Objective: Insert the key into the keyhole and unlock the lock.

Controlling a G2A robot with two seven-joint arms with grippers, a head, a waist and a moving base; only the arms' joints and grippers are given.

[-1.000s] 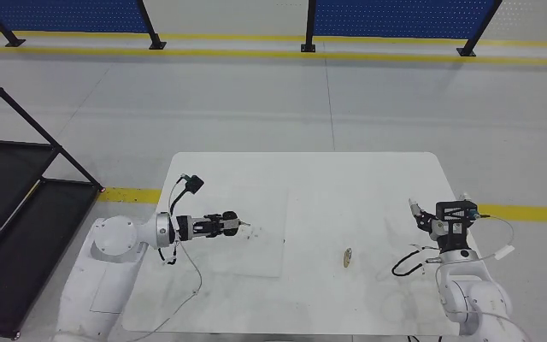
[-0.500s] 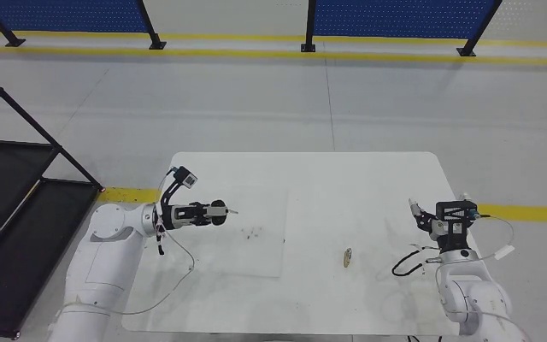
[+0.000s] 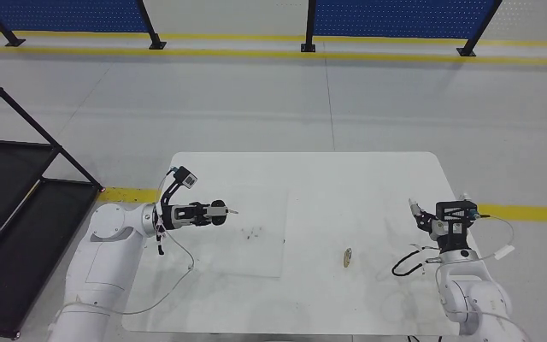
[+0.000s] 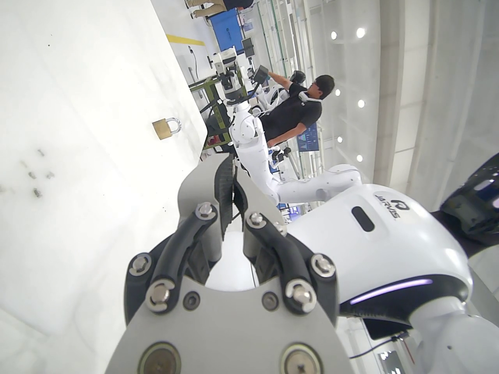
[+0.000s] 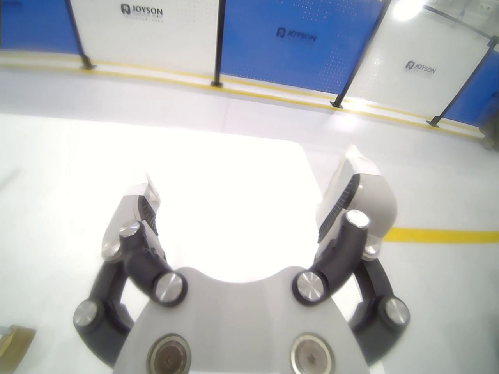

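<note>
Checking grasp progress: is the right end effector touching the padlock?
Apart. Top view: the padlock lies on the table, bare tabletop between it and the right end effector.

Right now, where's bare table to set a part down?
Free: the wide stretch from the padlock to the table's far edge, and the gap between padlock and right gripper. Tighter near the left gripper, beside the small specks.

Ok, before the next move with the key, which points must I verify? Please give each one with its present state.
1. The left gripper shut on the key: ok, thin tip sticks out.
2. The padlock lying free on the table: ok.
3. The right gripper open: ok.
4. The right gripper steadying the padlock: not ok, far apart.
5. The keyhole turned toward the key: cannot tell.
</note>
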